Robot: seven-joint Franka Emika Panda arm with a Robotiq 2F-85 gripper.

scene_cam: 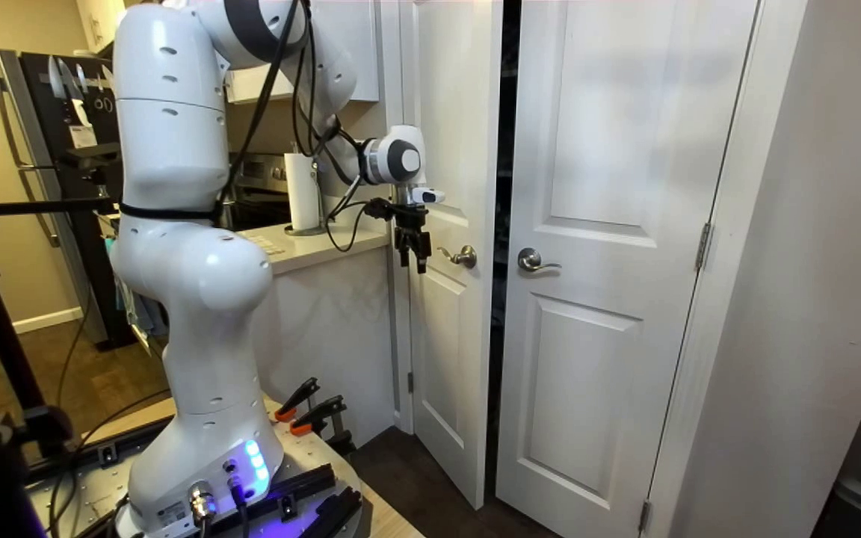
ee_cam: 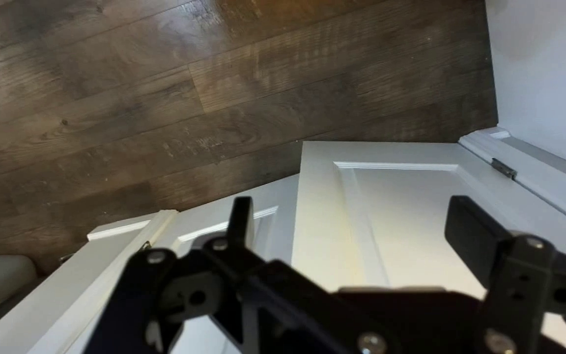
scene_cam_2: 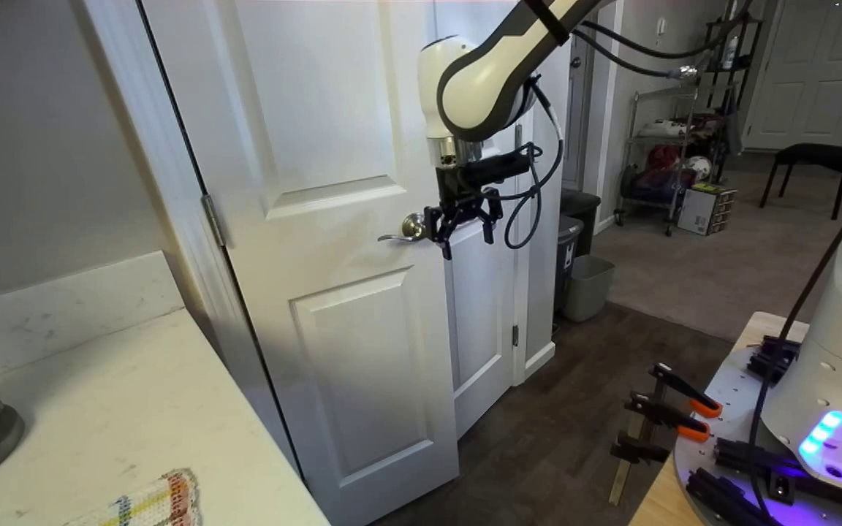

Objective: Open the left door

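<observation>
We are finding the left door, a tall white panelled leaf (scene_cam_2: 340, 256), standing ajar beyond the edge of the pale wooden tabletop (scene_cam_2: 768, 329) that is facing it; dark brown plank floor (ee_cam: 165, 123) is lying between the two. Its free edge is standing forward of the matching white right-hand leaf (scene_cam: 602, 172), and in an exterior view a dark vertical gap (scene_cam: 505, 187) is showing between the leaves. At mid-height the left door is carrying a curved silver metal lever (scene_cam: 465, 256) near that free edge, pointing towards its hinge side.

We are recording the black two-fingered end effector (scene_cam: 413, 261) as released: in the wrist view its dark fingers (ee_cam: 474, 236) are standing wide apart. It is hanging downwards in front of the left door, near the lever; contact with the door we are leaving unconfirmed.

The white jointed arm (scene_cam: 210, 276) is rising from the tabletop, with blue lights (scene_cam: 256, 459) glowing on its base. At the tabletop's door-facing edge we are seeing orange-tipped black clamps (scene_cam_2: 666, 411). On a white counter (scene_cam_2: 136, 387) beside the left door, a white paper towel roll (scene_cam: 301, 193) is standing upright and a multicoloured woven cloth (scene_cam_2: 165, 504) is lying.
</observation>
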